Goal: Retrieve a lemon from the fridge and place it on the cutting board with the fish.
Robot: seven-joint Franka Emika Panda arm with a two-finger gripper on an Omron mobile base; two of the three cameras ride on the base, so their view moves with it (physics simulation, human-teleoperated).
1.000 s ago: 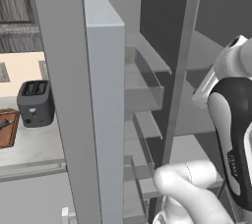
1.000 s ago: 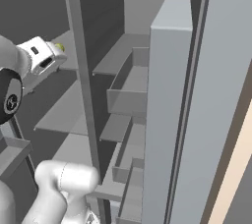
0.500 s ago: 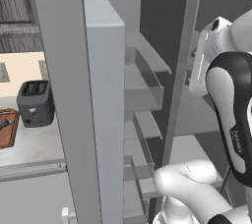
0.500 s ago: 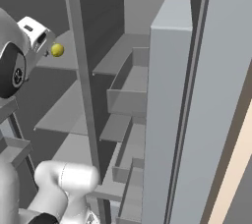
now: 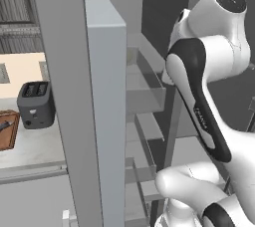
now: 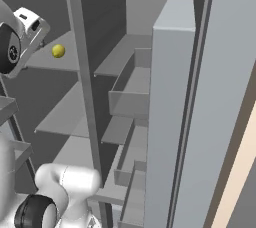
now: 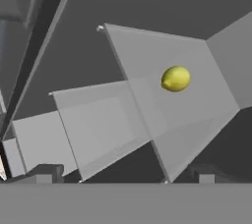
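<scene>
- Your gripper (image 7: 125, 176) has its fingers spread wide, grasping nothing
- The lemon (image 7: 175, 78) lies on an upper grey shelf (image 6: 62, 62) inside the open fridge (image 5: 104, 121); well ahead of your fingertips

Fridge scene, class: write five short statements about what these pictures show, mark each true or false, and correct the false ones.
1. The lemon lies on a grey shelf inside the fridge. True.
2. The gripper is shut on the lemon. False: its jaws are open and the lemon lies ahead of them, untouched.
3. A toaster stands on the counter left of the fridge in the left base view. True.
4. The lemon already rests on the cutting board. False: it is in the fridge; the board is out on the counter.
5. The fridge doors are closed. False: the shelves and door bins are open to view.
</scene>
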